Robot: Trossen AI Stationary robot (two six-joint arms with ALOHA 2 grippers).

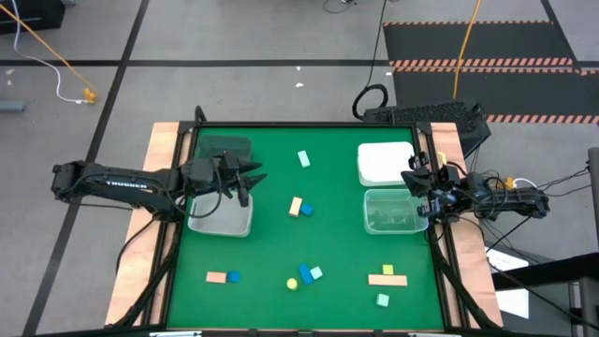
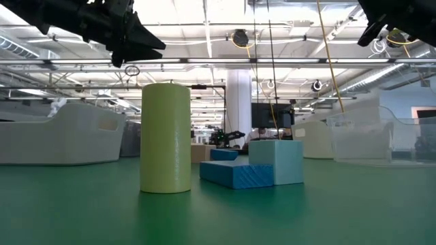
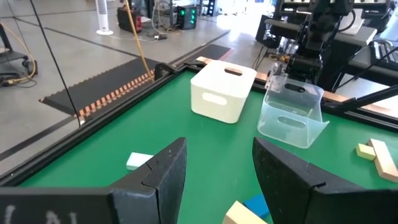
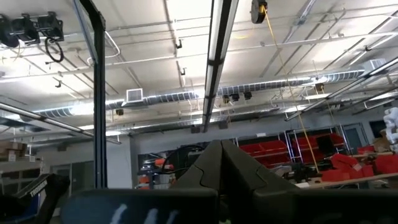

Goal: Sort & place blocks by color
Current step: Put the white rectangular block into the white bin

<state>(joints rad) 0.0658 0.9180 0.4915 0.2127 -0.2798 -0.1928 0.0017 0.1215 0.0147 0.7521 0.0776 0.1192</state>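
left gripper point(image 1: 255, 178) hangs above the mat with fingers spread, holding nothing, beside the light-grey bin point(image 1: 221, 217) on its own side. nearest ahead of it lie a tan block point(image 1: 296, 206) touching a blue block point(image 1: 306, 211), and off to one side a mint block point(image 1: 304, 159). farther ahead stand a white bin point(image 1: 386, 162) and a clear bin point(image 1: 391, 210). right gripper point(image 1: 412, 178) sits beyond those, fingers pressed together, empty. remaining blocks point(image 1: 305, 275) lie scattered near the table's front edge.

I see a matt green table mat point(image 1: 281, 243), a clear glossy plastic bin point(image 3: 292, 115), an opaque white plastic bin point(image 3: 222, 91), and smooth matt blocks point(image 2: 252, 167).
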